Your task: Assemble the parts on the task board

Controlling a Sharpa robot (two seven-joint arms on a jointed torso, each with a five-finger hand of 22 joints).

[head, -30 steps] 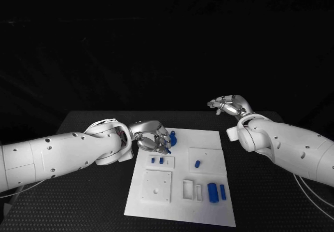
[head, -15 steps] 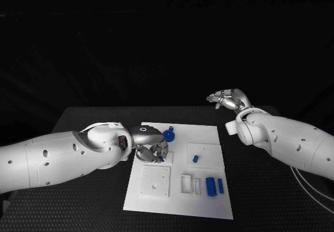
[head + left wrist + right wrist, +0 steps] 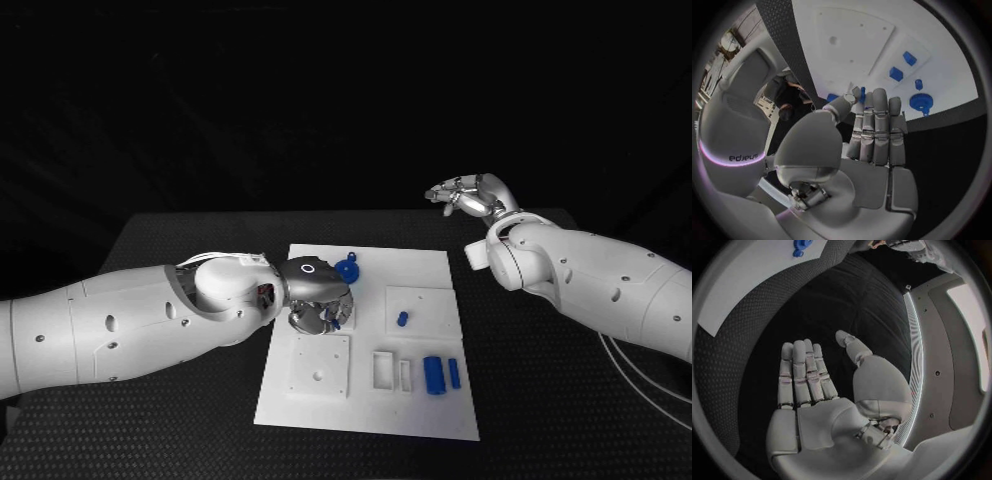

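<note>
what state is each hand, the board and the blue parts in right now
left silver hand: pinching a small blue part over the white task board
right silver hand: raised beyond the board, holding nothing
blue gear: on the board
two long blue blocks: lying side by side

The task board (image 3: 418,275) is white, the parts (image 3: 437,374) on it are blue, the table (image 3: 188,250) is black with fine dotted texture, and both hands (image 3: 315,300) are silver.

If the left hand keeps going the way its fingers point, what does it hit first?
Probably the task board: the left hand points down at it beside the small blue parts. Depth unclear.
</note>
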